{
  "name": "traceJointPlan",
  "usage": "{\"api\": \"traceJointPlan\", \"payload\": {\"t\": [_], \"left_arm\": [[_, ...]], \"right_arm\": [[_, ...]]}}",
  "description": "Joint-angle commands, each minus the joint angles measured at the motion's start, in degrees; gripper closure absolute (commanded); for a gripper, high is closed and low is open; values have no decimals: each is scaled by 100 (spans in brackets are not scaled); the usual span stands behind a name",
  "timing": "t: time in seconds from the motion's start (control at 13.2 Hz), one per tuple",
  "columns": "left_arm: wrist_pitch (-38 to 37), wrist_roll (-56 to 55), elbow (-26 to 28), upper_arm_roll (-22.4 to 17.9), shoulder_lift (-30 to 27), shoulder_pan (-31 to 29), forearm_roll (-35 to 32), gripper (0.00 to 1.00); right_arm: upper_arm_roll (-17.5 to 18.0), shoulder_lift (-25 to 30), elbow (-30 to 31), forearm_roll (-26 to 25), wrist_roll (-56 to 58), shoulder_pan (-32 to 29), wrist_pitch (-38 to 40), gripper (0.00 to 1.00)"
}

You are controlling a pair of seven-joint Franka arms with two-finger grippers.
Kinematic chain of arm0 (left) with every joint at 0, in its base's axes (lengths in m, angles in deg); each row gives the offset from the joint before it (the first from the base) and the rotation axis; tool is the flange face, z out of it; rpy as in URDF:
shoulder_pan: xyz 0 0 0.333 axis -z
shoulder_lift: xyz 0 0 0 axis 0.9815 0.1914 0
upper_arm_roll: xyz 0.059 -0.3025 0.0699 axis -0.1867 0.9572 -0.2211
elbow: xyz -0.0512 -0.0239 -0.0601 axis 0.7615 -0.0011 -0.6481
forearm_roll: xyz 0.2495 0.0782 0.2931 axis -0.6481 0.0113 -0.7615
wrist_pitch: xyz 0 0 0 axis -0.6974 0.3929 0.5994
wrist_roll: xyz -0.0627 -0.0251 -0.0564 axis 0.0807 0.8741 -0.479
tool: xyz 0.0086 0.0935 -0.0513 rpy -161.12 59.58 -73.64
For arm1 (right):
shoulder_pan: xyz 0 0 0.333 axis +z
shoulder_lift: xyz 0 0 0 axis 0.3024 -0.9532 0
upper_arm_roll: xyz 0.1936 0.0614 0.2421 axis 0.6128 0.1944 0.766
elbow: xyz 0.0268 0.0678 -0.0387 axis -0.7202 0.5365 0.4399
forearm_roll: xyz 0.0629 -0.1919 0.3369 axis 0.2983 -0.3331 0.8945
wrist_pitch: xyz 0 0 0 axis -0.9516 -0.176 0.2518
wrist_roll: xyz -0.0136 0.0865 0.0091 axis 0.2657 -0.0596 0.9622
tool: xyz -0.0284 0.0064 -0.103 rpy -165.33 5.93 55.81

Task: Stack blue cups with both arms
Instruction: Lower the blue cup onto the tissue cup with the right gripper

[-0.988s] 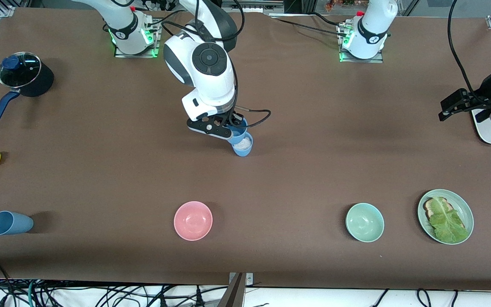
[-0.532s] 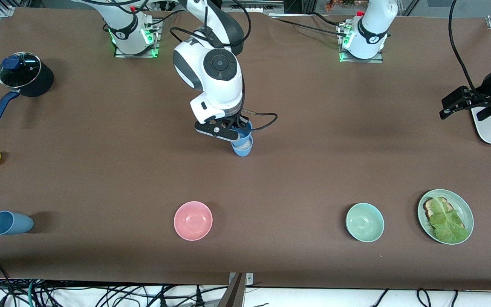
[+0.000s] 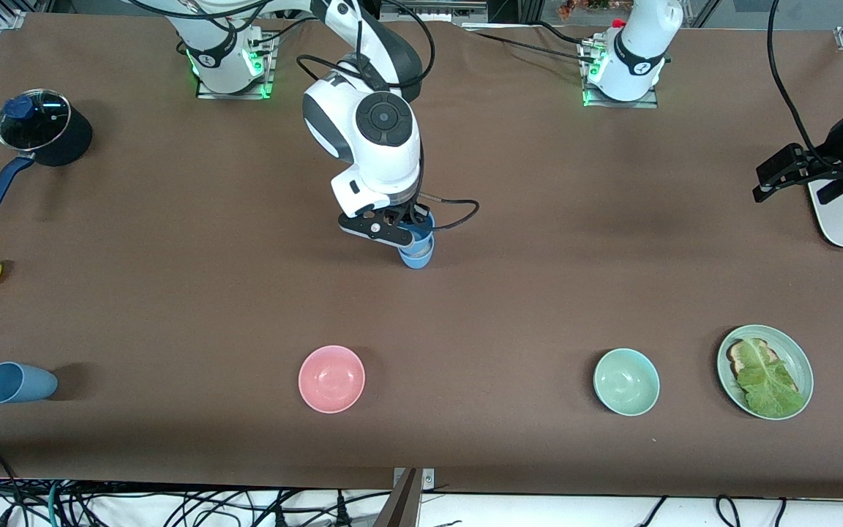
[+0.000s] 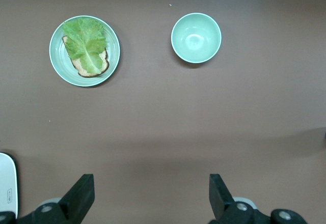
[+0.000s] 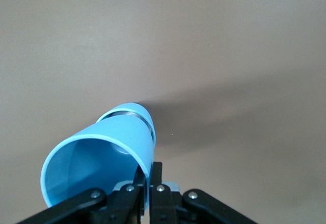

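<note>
From the front view, the right claw pinches the rim of a blue cup and holds it over a second blue cup that stands upright mid-bench. The held cup looks partly seated in the standing one, though the claw hides the joint, so how deep it sits is hard to tell. The risk is a skewed entry: if the held cup goes down tilted, its wall may catch the lower rim and tip or shove the standing cup. Letting go too soon could leave it perched crooked. The right arm reaches out from its base with the wrist bent down over the stack. A third blue cup stands upright near the front edge at the right arm's end of the bench, well apart, still to be fetched. The left claw waits over the left arm's end.

In the left wrist view, the left claw is spread wide with nothing in it, looking down on bare bench, a pale green bowl and a plate of lettuce and toast.

In the right wrist view, the right claw's fingers are clamped tight on the held cup's wall, gripping one side only. The cup appears tilted off the lower cup's axis, and that could bring on a jam.
</note>
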Motion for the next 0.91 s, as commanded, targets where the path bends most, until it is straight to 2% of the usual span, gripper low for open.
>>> {"api": "traceJointPlan", "payload": {"t": [0.0,0.84], "left_arm": [[-149,-103,-101,101,-37,37,7,1],[-246,-68,-259,102,-28,37,7,1]], "right_arm": [[-30,-214,-350,-113,-136,73,17,100],[-30,-320,-368,-104,-128,73,26,100]]}}
